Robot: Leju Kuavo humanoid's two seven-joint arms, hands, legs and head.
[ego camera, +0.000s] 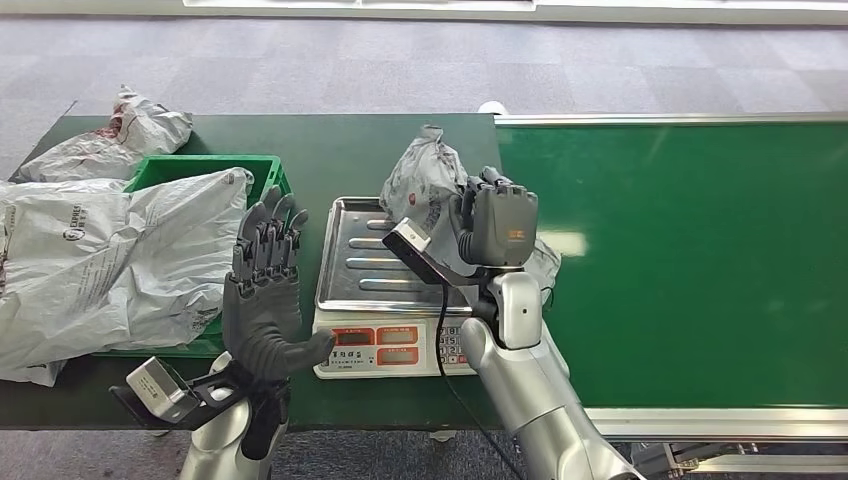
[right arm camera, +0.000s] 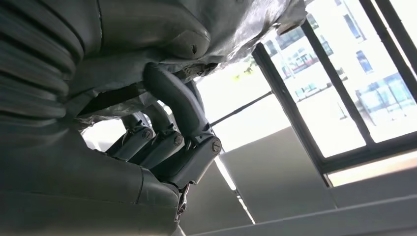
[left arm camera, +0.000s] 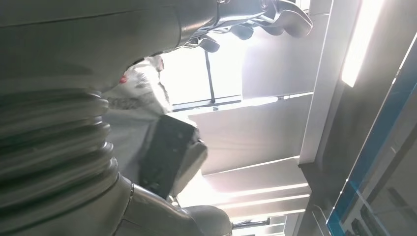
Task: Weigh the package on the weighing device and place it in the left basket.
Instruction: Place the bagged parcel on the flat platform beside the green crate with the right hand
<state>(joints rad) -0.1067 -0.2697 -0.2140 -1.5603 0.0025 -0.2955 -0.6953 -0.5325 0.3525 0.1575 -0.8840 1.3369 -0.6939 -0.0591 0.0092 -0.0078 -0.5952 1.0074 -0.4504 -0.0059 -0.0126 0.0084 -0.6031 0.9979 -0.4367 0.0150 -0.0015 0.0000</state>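
My right hand (ego camera: 492,222) grips a crumpled grey plastic package (ego camera: 422,185) and holds it above the right side of the scale's steel tray (ego camera: 360,265). The scale (ego camera: 395,350) sits at the table's front, with red displays facing me. In the right wrist view the fingers (right arm camera: 172,142) curl around the grey package (right arm camera: 246,29). My left hand (ego camera: 265,290) is raised with fingers spread, empty, between the scale and the green basket (ego camera: 215,170). In the left wrist view the package (left arm camera: 135,93) appears beyond my left hand (left arm camera: 236,19).
Large grey mail bags (ego camera: 110,260) fill and overhang the green basket on the left; another bag (ego camera: 110,140) lies behind it. A green conveyor belt (ego camera: 690,260) runs along the right. The dark green table (ego camera: 340,150) holds the scale.
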